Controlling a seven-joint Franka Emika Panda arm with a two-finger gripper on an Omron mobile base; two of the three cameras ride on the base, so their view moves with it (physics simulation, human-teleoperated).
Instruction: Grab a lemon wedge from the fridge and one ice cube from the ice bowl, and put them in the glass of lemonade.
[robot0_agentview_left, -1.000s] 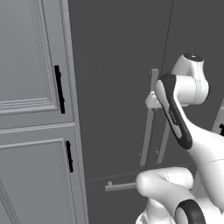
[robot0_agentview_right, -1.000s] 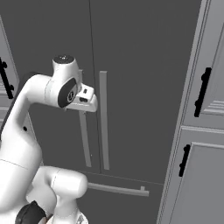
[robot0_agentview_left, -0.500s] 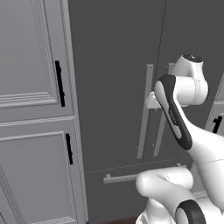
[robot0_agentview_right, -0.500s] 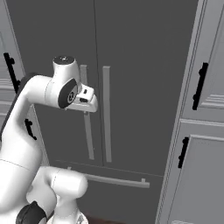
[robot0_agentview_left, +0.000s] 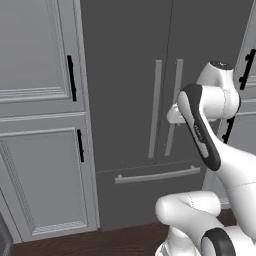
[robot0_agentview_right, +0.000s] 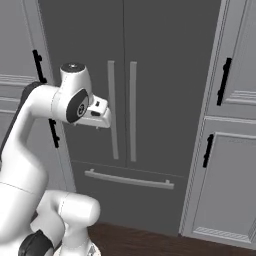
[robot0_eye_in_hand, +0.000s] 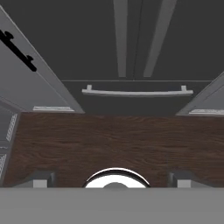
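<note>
1. The fridge (robot0_agentview_left: 130, 75) stands straight ahead of the robot, tall and dark grey, with both upper doors shut and the seam between them running down the middle.
2. Two long pale grey bar handles (robot0_agentview_right: 121, 110) hang upright on either side of that seam, close together but apart.
3. Below the doors a lower drawer front carries one horizontal pale bar handle (robot0_agentview_left: 157, 175), also closed.
4. The gripper (robot0_eye_in_hand: 114, 180) points down at the floor in front of the fridge; its two dark fingertips (robot0_eye_in_hand: 41, 179) sit far apart at the near edge of the hand view, so the jaws are wide and hold nothing.
5. The white arm (robot0_agentview_right: 45, 107) is bent in front of the left fridge door, its hand end near the left upright handle without touching it.
6. Paneled grey cupboards (robot0_agentview_left: 40, 115) flank the fridge on the left, with short black handles (robot0_agentview_left: 71, 77) beside the fridge edge.
7. More paneled grey cupboards (robot0_agentview_right: 225, 165) stand on the right, likewise with black handles.
8. The floor (robot0_eye_in_hand: 113, 140) is dark brown wood with visible grain, running up to the base of the fridge and cupboards.
</note>
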